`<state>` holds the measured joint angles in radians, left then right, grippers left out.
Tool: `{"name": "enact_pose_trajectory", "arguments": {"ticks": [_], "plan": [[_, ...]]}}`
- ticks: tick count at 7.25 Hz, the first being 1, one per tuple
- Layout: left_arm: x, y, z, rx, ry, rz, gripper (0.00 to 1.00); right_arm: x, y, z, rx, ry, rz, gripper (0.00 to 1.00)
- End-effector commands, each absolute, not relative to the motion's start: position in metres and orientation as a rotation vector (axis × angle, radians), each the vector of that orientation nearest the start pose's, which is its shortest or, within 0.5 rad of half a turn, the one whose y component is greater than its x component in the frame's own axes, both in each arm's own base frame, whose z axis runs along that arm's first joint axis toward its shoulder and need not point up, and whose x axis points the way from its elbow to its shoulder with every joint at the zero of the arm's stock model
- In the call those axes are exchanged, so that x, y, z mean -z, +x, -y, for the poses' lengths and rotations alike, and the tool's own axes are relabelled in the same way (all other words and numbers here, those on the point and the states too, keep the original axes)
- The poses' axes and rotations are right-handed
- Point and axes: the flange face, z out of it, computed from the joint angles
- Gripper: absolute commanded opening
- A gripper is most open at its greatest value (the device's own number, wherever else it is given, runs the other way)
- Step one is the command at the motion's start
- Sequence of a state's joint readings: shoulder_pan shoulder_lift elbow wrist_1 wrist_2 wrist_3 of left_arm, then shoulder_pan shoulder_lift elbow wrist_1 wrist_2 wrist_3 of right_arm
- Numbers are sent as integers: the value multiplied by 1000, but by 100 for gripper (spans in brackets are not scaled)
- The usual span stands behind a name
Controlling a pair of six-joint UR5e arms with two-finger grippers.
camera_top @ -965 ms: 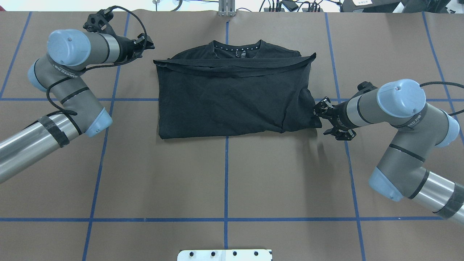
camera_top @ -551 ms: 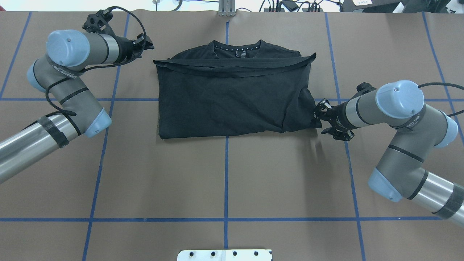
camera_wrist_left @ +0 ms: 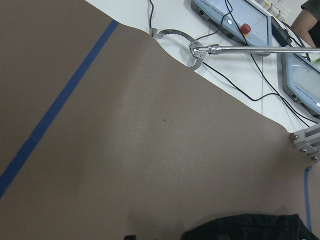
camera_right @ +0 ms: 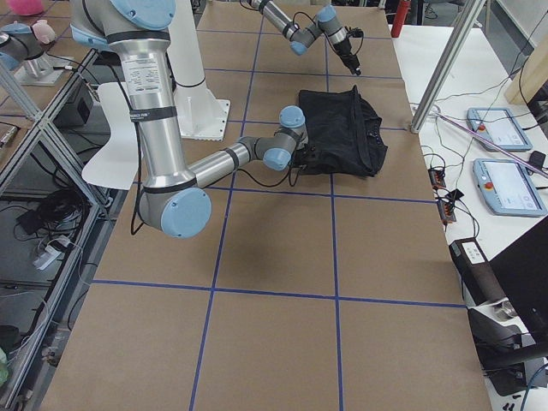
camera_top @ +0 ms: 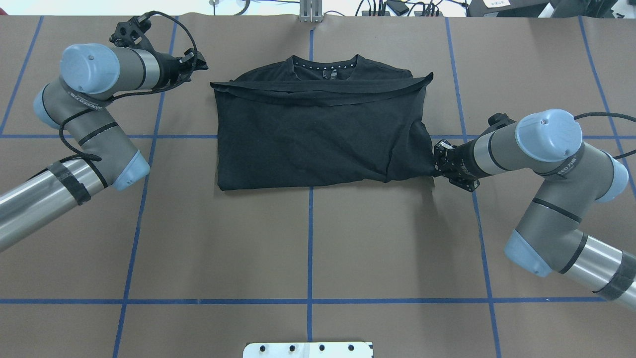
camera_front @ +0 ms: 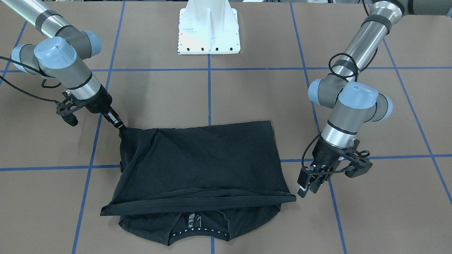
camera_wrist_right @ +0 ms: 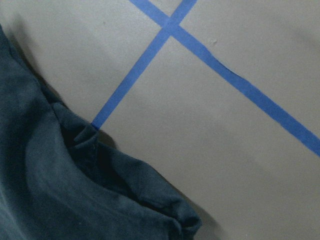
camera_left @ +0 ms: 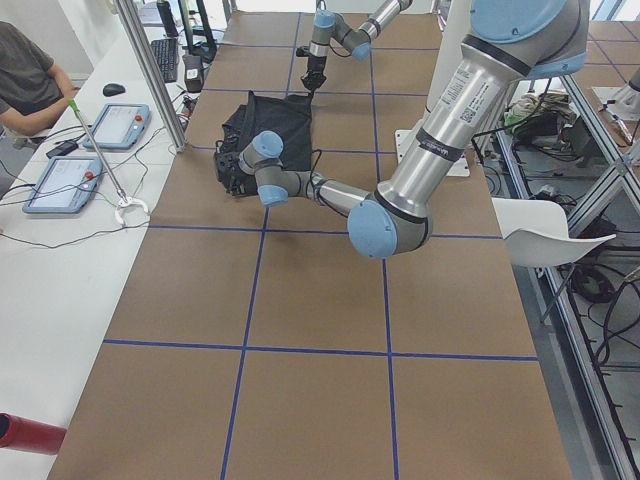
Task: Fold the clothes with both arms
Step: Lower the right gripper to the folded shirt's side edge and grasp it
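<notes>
The black T-shirt (camera_top: 318, 134) lies folded in half at the middle of the table, its collar (camera_top: 324, 63) towards the far edge. No logo shows. My right gripper (camera_top: 437, 164) is shut on the shirt's near right corner, and that corner (camera_front: 124, 131) is drawn to a point at the gripper (camera_front: 120, 126). My left gripper (camera_top: 198, 58) hovers open just beyond the far left corner, apart from the cloth; in the front-facing view the left gripper (camera_front: 306, 187) hangs beside the fold's edge. The left wrist view catches only a strip of shirt (camera_wrist_left: 245, 229).
Blue tape lines (camera_top: 310, 238) grid the brown table cover. The white pedestal base (camera_front: 209, 33) stands on the robot's side. Beyond the far edge are a metal post (camera_top: 310, 10), cables and operator tablets (camera_wrist_left: 235, 20). A person (camera_left: 25, 80) sits at the side bench.
The right gripper's fingers, spread around the shirt's near right corner before, have shut on it. The left gripper has drawn slightly away to the left.
</notes>
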<state>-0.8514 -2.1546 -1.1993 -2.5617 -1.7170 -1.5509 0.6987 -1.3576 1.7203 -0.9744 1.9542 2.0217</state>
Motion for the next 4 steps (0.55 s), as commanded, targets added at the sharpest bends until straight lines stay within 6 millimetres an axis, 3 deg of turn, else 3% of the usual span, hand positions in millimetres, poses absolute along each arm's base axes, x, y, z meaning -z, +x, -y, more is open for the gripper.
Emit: {"name": "enact_pose_trajectory", "arguments": {"ticks": [1,4], "plan": [[-377,402,639,638,398,-1167,62,-395,-381,445,-837,-272,1044,0],[-378,394,630,634,401,-1175,62,-394,-320,387,-827,-305,1054,0]]}}
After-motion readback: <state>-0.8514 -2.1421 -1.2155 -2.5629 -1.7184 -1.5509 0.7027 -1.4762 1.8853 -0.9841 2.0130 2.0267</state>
